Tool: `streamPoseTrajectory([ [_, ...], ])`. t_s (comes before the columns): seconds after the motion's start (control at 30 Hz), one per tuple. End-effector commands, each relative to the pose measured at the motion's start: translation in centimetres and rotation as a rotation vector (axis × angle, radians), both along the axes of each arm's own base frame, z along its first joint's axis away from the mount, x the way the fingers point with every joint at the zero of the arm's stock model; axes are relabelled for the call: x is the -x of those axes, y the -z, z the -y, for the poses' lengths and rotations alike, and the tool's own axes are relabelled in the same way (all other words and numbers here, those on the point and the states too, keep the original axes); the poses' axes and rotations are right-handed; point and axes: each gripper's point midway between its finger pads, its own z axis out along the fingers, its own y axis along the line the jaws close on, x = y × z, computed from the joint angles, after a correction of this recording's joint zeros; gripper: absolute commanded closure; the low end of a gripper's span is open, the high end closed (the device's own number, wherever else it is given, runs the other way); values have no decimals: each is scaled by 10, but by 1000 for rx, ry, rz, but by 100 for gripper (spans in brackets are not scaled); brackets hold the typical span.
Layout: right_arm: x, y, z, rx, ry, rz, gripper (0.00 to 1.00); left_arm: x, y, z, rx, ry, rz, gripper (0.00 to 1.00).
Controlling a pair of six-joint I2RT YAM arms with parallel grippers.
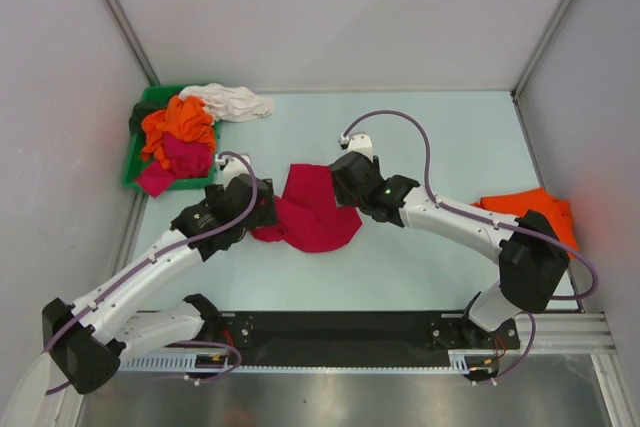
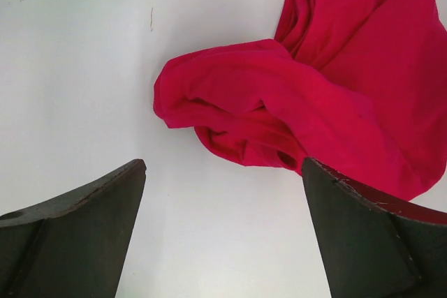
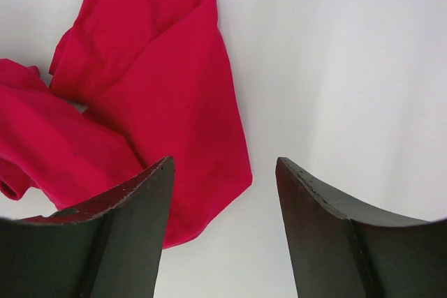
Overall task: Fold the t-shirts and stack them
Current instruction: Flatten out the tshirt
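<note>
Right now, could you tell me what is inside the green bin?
An orange shirt, a magenta shirt and dark cloth fill the bin; a white shirt spills over its right rim. Anything beneath is covered.

Left arm (image 1: pixel 150 267) and right arm (image 1: pixel 460 222): white tubular links between bulky black joint housings, bolted to a black base plate (image 1: pixel 340 327) on an aluminium rail (image 1: pixel 560 332). Lilac-grey cable (image 1: pixel 390 113) looped along each arm from base to wrist. White connector block (image 1: pixel 358 140) where the cable meets the wrist. Small green light (image 1: pixel 386 188) on the right wrist housing. Left hand (image 2: pixel 223 164) and right hand (image 3: pixel 223 162): two matte black, wedge-shaped fingers (image 2: pixel 77 235) each, edges scuffed pale.
</note>
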Motion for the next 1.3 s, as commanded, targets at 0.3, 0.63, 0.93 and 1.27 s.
streamPoseTrajectory([
  [0.3, -2, -7, -1, -2, 15, 18, 35, 6, 41, 31, 142, 63, -50, 2],
  [0.63, 7, -7, 10, 25, 14, 6, 35, -11, 75, 58, 215, 38, -93, 15],
  [0.93, 11, -8, 22, 44, 19, 5, 35, -15, 93, 71, 237, 11, -149, 20],
  [1.27, 11, -5, 24, 28, 20, -1, 35, -9, 80, 62, 232, 1, -100, 16],
])
